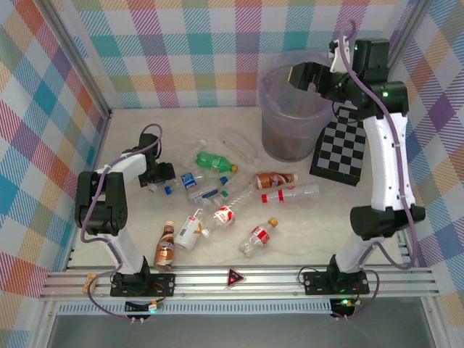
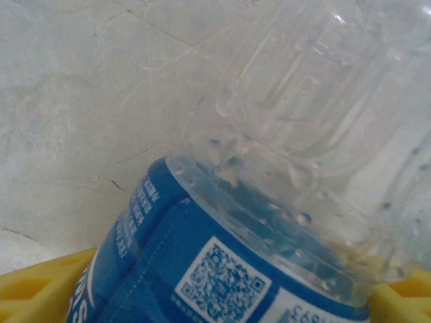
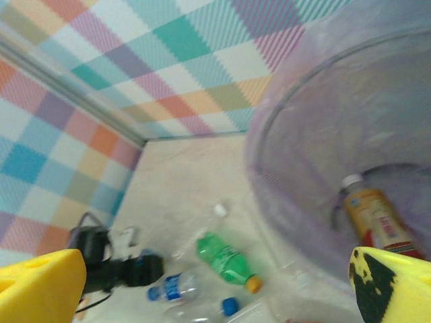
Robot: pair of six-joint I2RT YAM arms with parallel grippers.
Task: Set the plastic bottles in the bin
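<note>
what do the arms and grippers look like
Left arm and right arm: white links, black joints, a lilac cable looped along each. A green light glows on the right one. Finger pads are yellow, one smudged black.

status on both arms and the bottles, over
Left gripper astride blue-label bottle on table, grip unconfirmed. Right gripper open above bin, amber bottle inside. Other bottles scattered on table.

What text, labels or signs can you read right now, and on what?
No whole word reads.
Blue-label bottle, left wrist view: a QR code; the white lettering and digits beside it are cut off.
Red triangle sign on the front rail: symbol too small.
Other bottles, top view: labels too small.
White-capped bottle in the bin: blurred.
</note>
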